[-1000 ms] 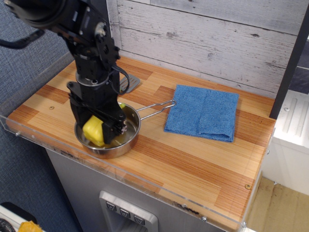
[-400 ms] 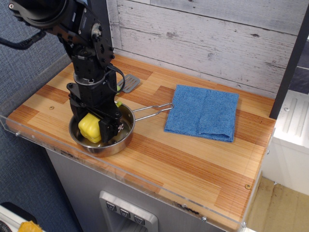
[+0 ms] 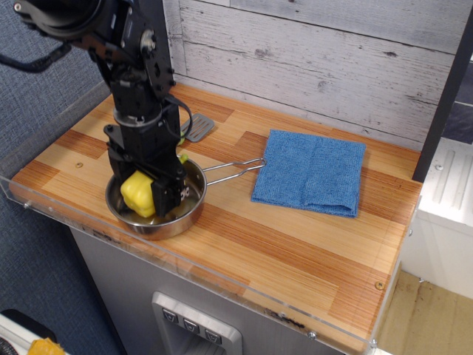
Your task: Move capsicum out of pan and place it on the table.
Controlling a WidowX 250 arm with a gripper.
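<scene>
The yellow capsicum is between the black fingers of my gripper, which is shut on it. It hangs just above the bottom of the shiny steel pan, inside its rim. The pan sits near the front left of the wooden table, its wire handle pointing right. The arm comes down from the upper left and hides the back of the pan.
A blue folded cloth lies right of the pan handle. A grey spatula lies behind the arm near the wall. A clear acrylic rim runs along the front and left edges. Bare wood lies in front of the cloth.
The pan and capsicum have shifted a little to the left, and the gripper with the capsicum has risen slightly within the pan.
</scene>
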